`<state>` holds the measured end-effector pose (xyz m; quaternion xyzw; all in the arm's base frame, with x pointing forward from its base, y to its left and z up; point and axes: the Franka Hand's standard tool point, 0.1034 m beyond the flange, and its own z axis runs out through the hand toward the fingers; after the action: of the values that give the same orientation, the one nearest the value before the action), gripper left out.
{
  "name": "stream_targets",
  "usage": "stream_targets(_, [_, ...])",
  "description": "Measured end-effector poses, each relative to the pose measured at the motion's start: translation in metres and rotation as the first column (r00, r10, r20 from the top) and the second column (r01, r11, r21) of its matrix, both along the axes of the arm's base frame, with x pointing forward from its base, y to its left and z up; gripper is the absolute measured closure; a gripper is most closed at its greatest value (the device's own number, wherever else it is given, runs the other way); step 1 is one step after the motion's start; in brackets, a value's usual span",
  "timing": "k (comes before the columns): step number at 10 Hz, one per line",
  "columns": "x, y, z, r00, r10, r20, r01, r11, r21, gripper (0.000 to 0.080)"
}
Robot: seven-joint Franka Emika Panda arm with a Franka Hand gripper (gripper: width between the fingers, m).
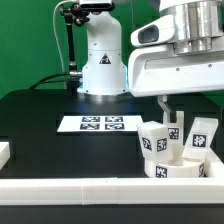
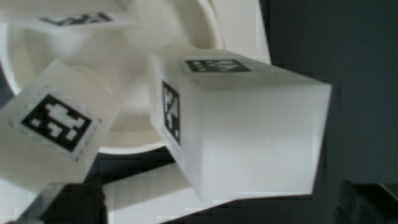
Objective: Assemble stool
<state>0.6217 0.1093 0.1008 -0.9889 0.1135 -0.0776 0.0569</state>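
Stool kit: round seat (image 1: 172, 152) at lower right of the exterior view on the black bench (image 1: 40, 115), with tagged block legs (image 1: 200, 137) standing on and against it. Marker board (image 1: 98, 124) lies mid-frame; border rail (image 1: 70, 191) along the bottom edge. Claw (image 1: 172, 112) hangs over the legs; it is open and empty. Tags only, no readable writing.

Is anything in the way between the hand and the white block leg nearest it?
Nothing visible. In the wrist view the leg sits directly before the hand, with nothing across it. A second leg stands close beside it, by the round seat, and might crowd a finger.
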Motion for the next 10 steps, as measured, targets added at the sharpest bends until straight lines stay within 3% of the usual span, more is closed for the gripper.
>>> stream_targets(2, [-0.001, 0.003, 0.002, 0.978, 0.207, 0.003, -0.206, 0.978, -0.043, 0.015])
stream_targets(6, [-0.004, 0.019, 0.008, 0.834, 0.552, -0.004, -0.548, 0.827, -0.123, 0.015])
stream_targets(10, [-0.003, 0.01, 0.007, 0.664, 0.747, -0.044, -0.739, 0.646, -0.192, 0.015])
